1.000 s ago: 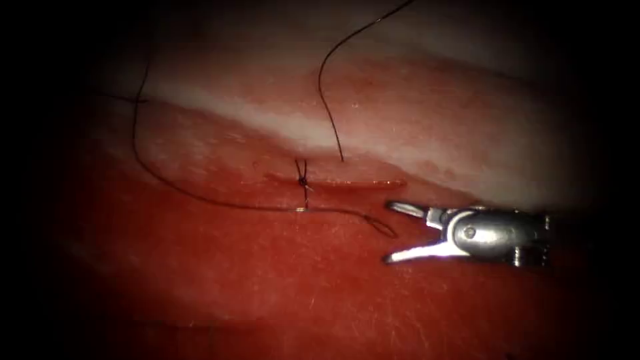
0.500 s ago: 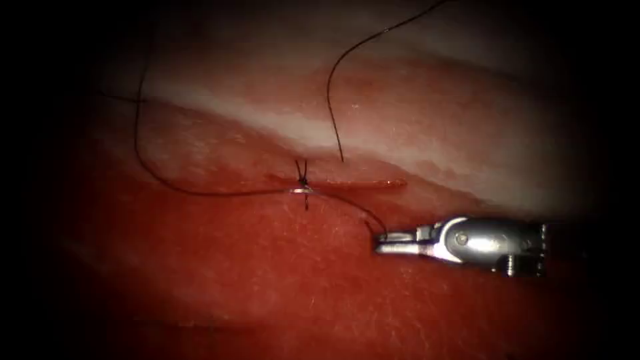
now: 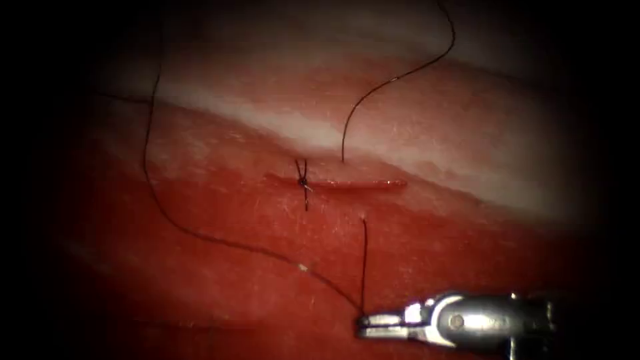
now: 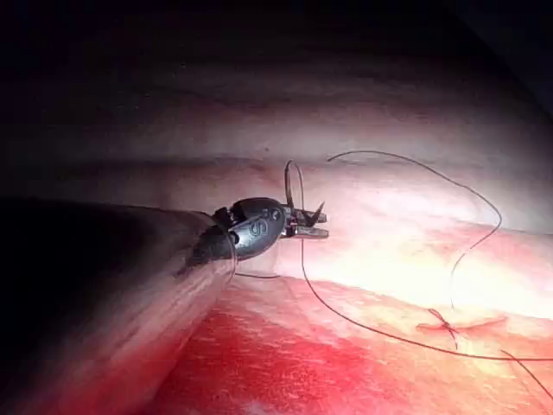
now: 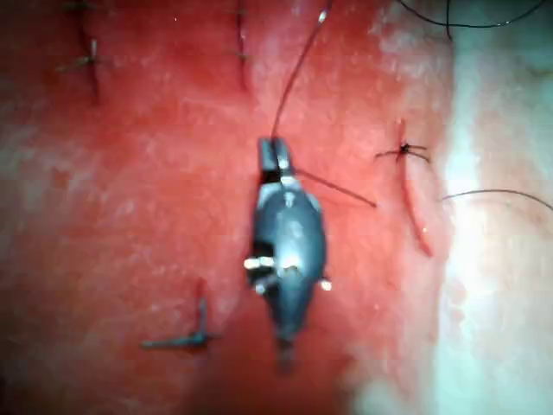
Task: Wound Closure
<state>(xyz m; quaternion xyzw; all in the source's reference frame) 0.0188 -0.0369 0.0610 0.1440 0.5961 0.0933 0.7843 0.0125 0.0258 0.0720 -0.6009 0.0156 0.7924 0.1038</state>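
Since the earlier frame, we see the right tool [image 3: 365, 325] drawn well below the cut [image 3: 347, 183], jaws closed on the thread [image 3: 363, 267]. One knot [image 3: 303, 181] sits on the cut. Left tool [image 4: 313, 224] grips the needle; its jaws' gap we cannot tell.

The right tool [image 3: 363, 325] has its shaft cut off at the endoscope view's near right edge, lost in dark. The thread [image 3: 393, 79] runs off the far edge, so its end can't be traced. Can't find the needle in the endoscope view for sure; that pale speck [image 3: 303, 267] is too tiny to call.
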